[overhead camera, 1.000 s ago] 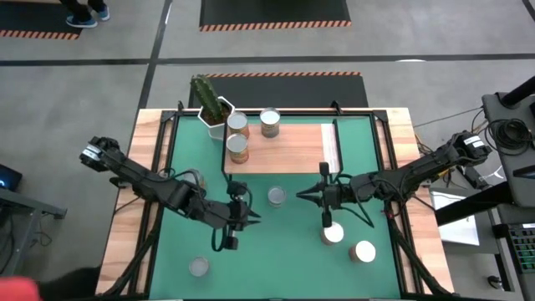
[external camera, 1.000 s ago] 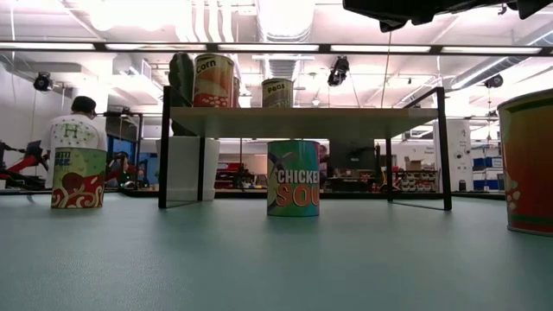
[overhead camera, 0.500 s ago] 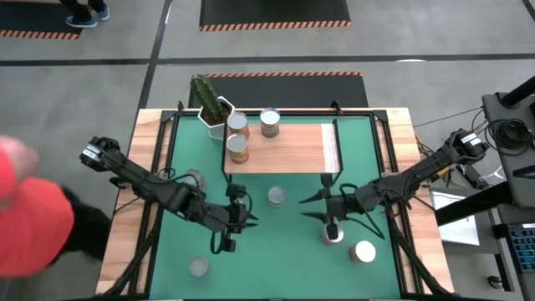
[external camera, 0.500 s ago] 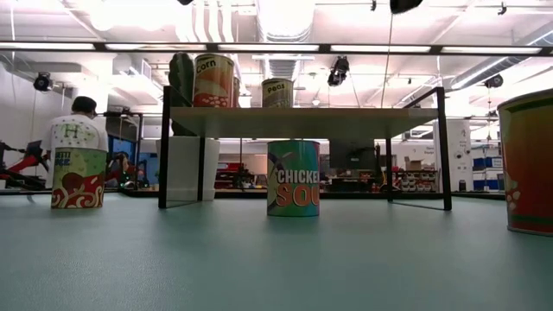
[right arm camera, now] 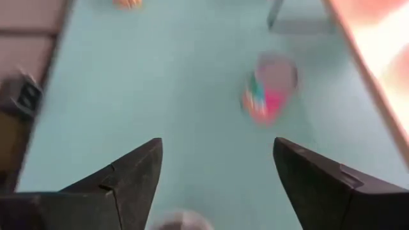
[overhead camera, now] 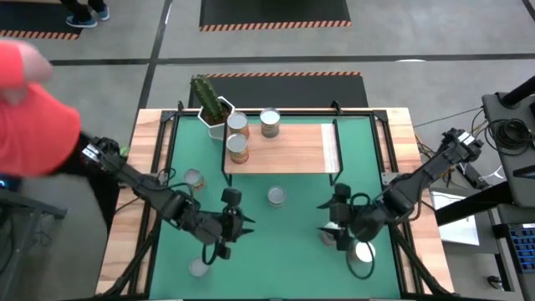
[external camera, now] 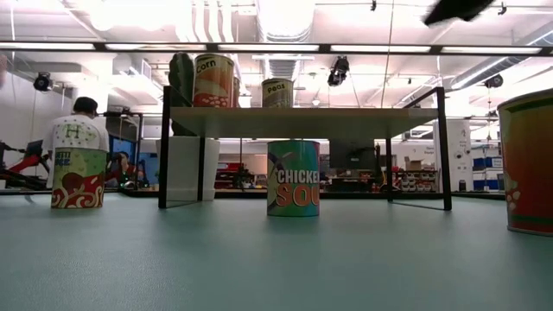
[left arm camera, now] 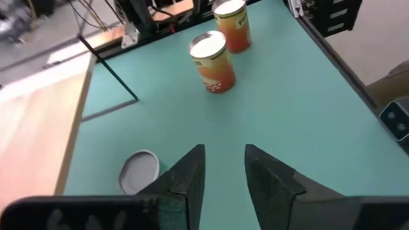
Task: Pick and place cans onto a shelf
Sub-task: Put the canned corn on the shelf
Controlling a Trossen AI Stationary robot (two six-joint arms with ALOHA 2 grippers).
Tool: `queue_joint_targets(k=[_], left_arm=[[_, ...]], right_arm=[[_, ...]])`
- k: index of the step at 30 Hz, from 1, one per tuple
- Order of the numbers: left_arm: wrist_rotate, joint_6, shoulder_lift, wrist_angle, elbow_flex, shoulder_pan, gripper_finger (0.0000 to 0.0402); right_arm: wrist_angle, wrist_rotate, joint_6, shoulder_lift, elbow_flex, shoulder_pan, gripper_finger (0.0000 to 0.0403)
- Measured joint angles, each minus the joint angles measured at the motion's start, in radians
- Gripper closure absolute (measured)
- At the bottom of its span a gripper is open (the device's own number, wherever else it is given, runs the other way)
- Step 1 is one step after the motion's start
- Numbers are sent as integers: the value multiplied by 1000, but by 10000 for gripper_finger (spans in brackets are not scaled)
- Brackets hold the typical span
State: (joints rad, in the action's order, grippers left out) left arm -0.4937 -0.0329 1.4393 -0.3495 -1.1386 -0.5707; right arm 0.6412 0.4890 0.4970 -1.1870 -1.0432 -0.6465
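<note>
A person in a red top (overhead camera: 33, 109) leans in at the left edge of the high view, well left of the light-wood plank shelf on its thin black frame (overhead camera: 288, 149). Left of the shelf and a little nearer the front, a small silver-topped can with brownish sides (overhead camera: 193, 178) stands on the green mat (overhead camera: 276, 251). Far forward and left of the shelf, another grey-topped can (overhead camera: 198, 267) stands near the mat's front edge.

The dark two-finger left gripper (overhead camera: 224, 247) hovers over the mat forward of the shelf's left end, just beside that front can; its fingers (left arm camera: 185, 179) are parted by a narrow gap and grasp nothing.

On the shelf's left end stand three cans: an orange-sided one (overhead camera: 238, 148) at the front, one behind it (overhead camera: 237, 124), and a tan one (overhead camera: 269, 122) at the back edge (the low view reads "corn" and "peas" on two labels). The white hexagonal cactus pot (overhead camera: 214, 117) sits just off the shelf's back left corner.

Just forward of the shelf's middle stands the colourful "CHICKEN SOUP" can (external camera: 293, 178).

Forward of the shelf's right end, the dark right gripper (overhead camera: 334, 230) hangs high, fingers (right arm camera: 128, 176) spread wide and released, over a white-topped can (overhead camera: 328, 236); another white-topped can (overhead camera: 363, 252) stands just beyond it.
</note>
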Motion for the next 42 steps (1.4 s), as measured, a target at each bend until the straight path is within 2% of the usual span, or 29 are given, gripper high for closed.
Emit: queue_joint_targets(k=[3,7,11,17,22,27,31,37,42], left_arm=[[-44,27,-1,12,10,-34,308],[-47,103,-1,84,45,-70,308],[-46,220,-10,219,95,-88,308],[-46,320,-75,324,155,-87,308],[-53,350,-172,363,215,-85,308],[-176,315,-263,441,279,-78,308],[-178,308,-310,459,336,-78,308],[-179,351,-343,496,392,-74,308],[-179,350,-345,496,389,-74,308]], right_arm=[[208,-33,155,-47,-54,-30,113],[324,-71,285,-90,-86,-70,117],[288,-68,314,-98,-62,-102,115],[209,36,299,-90,16,-129,118],[205,38,315,-90,42,-125,124],[205,38,313,-90,34,-124,128],[205,39,316,-90,30,-123,128],[206,169,398,-92,30,-118,99],[207,184,366,-92,30,-112,57]])
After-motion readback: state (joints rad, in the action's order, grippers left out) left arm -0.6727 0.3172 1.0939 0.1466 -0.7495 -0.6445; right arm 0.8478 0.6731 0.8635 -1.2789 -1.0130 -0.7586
